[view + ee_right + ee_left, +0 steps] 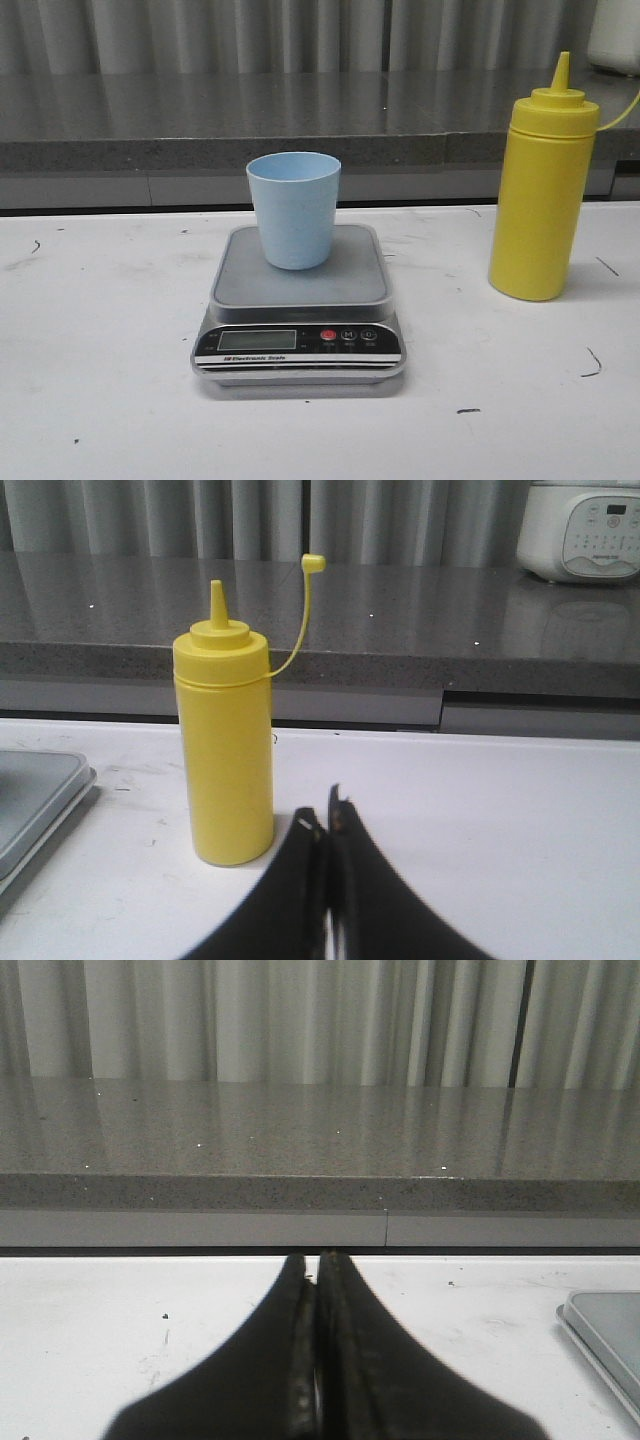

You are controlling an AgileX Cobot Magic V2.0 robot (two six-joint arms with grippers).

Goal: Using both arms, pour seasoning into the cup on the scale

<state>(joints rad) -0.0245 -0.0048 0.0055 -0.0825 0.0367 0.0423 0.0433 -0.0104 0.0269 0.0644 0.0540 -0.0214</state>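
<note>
1. A white, scuffed worktop (100,400) fills the foreground, with a grey speckled stone ledge (200,120) and pale curtains behind it.
2. A flat silver-grey digital kitchen scale (298,330) sits at the worktop's centre, its display and buttons facing the camera.
3. A tall yellow plastic squeeze bottle (543,190) stands upright to the right of the scale, well apart from it, its pointed nozzle uncapped and the cap strap curling away.
4. A small light blue tapered plastic tumbler (294,208) stands upright on the scale's platform.
5. The left black pincer (319,1265) is pressed together, holding nothing, well above the worktop near the scale's edge.
6. The right black pincer (325,815) is likewise pressed together and empty, near the bottle.
</note>
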